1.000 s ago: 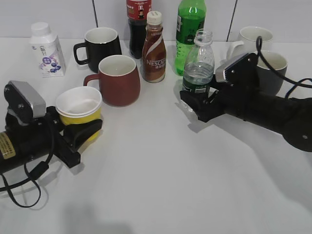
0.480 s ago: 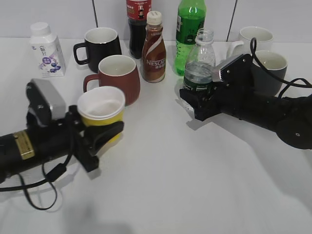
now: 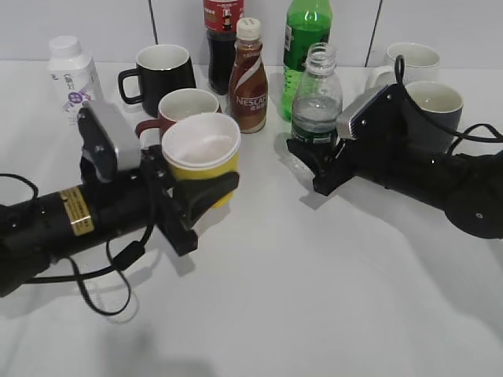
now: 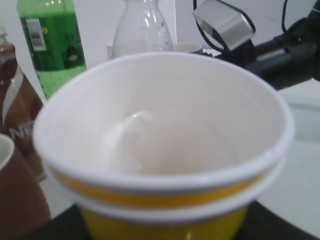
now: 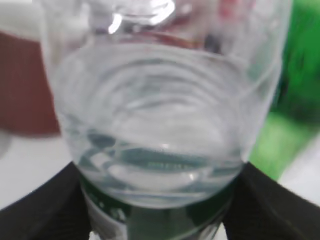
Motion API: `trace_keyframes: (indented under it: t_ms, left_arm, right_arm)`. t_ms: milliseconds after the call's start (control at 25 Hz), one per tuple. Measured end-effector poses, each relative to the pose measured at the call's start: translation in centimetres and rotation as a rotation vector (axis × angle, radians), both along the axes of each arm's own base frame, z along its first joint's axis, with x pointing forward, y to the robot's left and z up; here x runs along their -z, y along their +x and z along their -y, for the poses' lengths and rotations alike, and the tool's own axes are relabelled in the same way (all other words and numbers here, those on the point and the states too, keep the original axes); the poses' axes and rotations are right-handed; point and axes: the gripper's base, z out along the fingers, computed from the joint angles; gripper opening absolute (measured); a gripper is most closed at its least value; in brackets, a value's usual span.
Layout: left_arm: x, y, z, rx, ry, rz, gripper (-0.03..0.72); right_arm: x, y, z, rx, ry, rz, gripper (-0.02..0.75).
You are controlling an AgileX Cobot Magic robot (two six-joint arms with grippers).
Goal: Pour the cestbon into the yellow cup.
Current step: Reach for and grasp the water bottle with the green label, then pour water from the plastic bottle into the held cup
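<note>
Cestbon (image 3: 316, 100) uncapped, upright, clamped in right hand (image 3: 314, 161); yellow cup (image 3: 200, 157) gripped, raised by left hand (image 3: 196, 206); pouring pending.

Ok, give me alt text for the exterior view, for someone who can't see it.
Two black robot arms on a white table: the left gripper holds a yellow cup upright, and the right gripper holds an uncapped clear water bottle upright. Mugs, a red mug and drink bottles stand behind them.

Uncapped clear cestbon (image 3: 316, 98) with green label, upright, yellow cup (image 3: 201, 159) upright, white inside
</note>
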Motion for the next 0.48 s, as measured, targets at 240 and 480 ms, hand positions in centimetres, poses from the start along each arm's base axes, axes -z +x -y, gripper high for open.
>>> trace_keyframes:
  t_ms: [240, 480]
  left_arm:
    - [-0.3, 1.1, 0.6, -0.034, 0.015, -0.007, 0.334]
    - [0.3, 1.6, 0.6, -0.064, 0.069, -0.074, 0.334]
  right_arm:
    - [-2.1, 1.3, -0.6, -0.042, -0.039, 0.131, 0.484]
    - [-4.1, 1.7, -1.0, -0.102, -0.198, 0.292, 0.484]
